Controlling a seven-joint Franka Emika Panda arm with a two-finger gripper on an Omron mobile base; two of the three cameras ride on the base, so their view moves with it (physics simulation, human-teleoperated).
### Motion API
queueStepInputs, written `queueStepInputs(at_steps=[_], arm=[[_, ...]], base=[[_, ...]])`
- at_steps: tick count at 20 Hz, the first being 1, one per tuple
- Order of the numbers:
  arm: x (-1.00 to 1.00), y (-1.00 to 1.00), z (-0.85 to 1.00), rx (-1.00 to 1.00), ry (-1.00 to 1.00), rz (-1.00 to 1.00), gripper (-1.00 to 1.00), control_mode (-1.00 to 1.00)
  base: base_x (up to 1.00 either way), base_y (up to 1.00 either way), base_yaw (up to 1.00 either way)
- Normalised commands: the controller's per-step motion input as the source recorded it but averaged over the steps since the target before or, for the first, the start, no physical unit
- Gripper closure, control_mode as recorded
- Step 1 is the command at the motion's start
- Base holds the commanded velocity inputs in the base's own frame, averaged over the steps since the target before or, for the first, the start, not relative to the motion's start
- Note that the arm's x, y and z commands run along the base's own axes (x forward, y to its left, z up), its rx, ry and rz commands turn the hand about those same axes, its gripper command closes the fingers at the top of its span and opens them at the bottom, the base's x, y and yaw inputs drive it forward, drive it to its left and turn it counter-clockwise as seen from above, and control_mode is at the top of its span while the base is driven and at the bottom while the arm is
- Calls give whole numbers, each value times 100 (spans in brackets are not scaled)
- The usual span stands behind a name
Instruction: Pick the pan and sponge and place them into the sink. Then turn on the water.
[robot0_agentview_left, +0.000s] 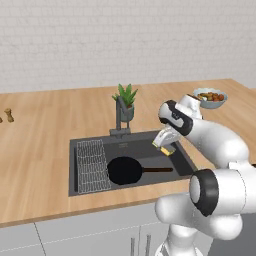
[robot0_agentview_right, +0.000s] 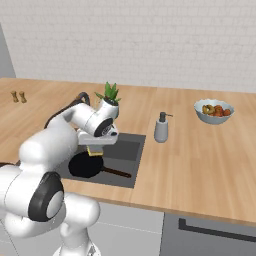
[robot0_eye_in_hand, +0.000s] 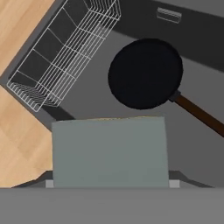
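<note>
the pan (robot0_agentview_left: 125, 170) already lies in the sink (robot0_agentview_left: 185, 159), its handle running toward the basin's right side, with the wire rack (robot0_agentview_left: 92, 166) to its left. the gripper (robot0_agentview_left: 166, 145) hangs above the right half of the basin, fingers pinching the sponge (robot0_agentview_left: 168, 149) (its grey-green face fills the lower hand view, a thin yellow edge along the top). what the drop depends on is what sits straight below: in the hand view the pan lies ahead of the sponge, so bare basin floor beside the pan seems to be underneath, a fair spot to let go. the faucet (robot0_agentview_left: 121, 118) stands at the back rim, dry, left of the gripper.
</note>
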Motion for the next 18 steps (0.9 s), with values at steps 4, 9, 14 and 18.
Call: queueStepInputs(at_steps=[4,9,14,18], arm=[[31,-43,-46,0,-5,9,100,-100],[49,-15,-56,0,-3,9,100,-100],[51,0,-48,0,-4,5,100,-100],[33,7,-38,0,-5,3,100,-100]], base=[[0,0,0],[0,0,0],[0,0,0],[0,0,0]])
